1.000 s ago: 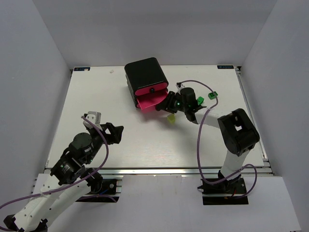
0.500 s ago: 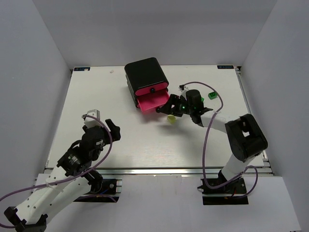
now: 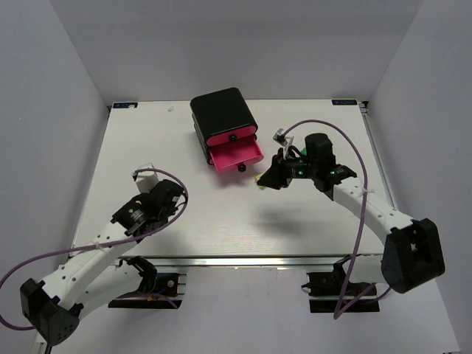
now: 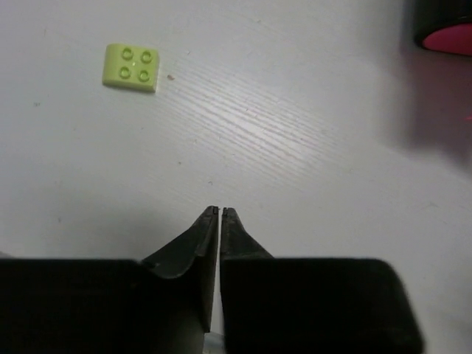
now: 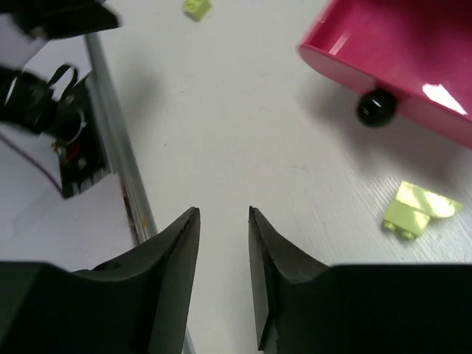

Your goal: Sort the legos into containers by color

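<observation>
The black cabinet (image 3: 221, 112) holds the containers. One pink drawer (image 3: 237, 155) is pulled out and shows in the right wrist view as a pink tray (image 5: 383, 44) with a black knob (image 5: 375, 107). A pale yellow lego (image 3: 260, 179) lies tilted on the table in front of that drawer (image 5: 419, 211). My right gripper (image 3: 268, 182) (image 5: 223, 212) hovers beside it, open and empty. Another yellow-green lego (image 4: 131, 66) lies flat ahead of my left gripper (image 4: 220, 210) (image 3: 175, 198), which is shut on nothing. The same lego shows far off in the right wrist view (image 5: 196, 7).
The upper pink drawer (image 3: 230, 137) is closed. The metal rail (image 5: 118, 155) of the table's near edge runs at the left of the right wrist view. Purple cables loop over both arms.
My left arm came down toward the table and its gripper closed. My right arm swung back from the open drawer to the right, and its jaws stayed partly open. The yellow lego by the drawer stayed put.
</observation>
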Controlling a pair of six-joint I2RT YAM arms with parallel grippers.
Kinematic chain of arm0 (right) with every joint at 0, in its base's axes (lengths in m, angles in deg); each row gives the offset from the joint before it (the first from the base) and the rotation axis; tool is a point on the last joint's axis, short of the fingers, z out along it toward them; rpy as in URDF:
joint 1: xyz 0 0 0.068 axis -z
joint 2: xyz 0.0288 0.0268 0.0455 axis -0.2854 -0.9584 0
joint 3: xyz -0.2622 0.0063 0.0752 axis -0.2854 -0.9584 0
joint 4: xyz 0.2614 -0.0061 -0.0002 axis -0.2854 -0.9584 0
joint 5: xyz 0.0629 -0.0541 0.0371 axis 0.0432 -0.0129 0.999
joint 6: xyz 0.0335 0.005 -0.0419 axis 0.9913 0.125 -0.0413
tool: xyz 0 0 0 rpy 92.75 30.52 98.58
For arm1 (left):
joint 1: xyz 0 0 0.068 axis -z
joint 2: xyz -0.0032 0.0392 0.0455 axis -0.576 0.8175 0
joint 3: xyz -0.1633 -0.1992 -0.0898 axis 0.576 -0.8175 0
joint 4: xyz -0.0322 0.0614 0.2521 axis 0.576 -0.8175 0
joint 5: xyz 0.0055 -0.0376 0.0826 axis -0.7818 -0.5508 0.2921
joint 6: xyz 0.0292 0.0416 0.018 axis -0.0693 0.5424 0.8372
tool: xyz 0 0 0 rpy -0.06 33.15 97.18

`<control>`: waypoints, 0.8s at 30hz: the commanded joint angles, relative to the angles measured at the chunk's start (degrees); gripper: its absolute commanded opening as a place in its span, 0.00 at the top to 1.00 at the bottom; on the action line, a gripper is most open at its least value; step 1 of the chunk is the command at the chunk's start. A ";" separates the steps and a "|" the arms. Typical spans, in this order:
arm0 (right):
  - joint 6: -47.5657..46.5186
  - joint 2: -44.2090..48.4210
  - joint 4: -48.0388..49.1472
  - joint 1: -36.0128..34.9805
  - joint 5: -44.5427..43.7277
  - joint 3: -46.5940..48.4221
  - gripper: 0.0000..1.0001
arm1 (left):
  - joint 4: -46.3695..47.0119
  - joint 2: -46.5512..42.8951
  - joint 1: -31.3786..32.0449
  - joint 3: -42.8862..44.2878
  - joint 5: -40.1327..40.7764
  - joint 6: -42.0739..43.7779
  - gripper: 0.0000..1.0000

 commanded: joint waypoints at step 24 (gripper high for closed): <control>-19.01 16.97 -1.18 6.71 18.20 -6.57 0.23 | 10.05 26.75 -30.97 8.01 -7.82 -18.66 0.22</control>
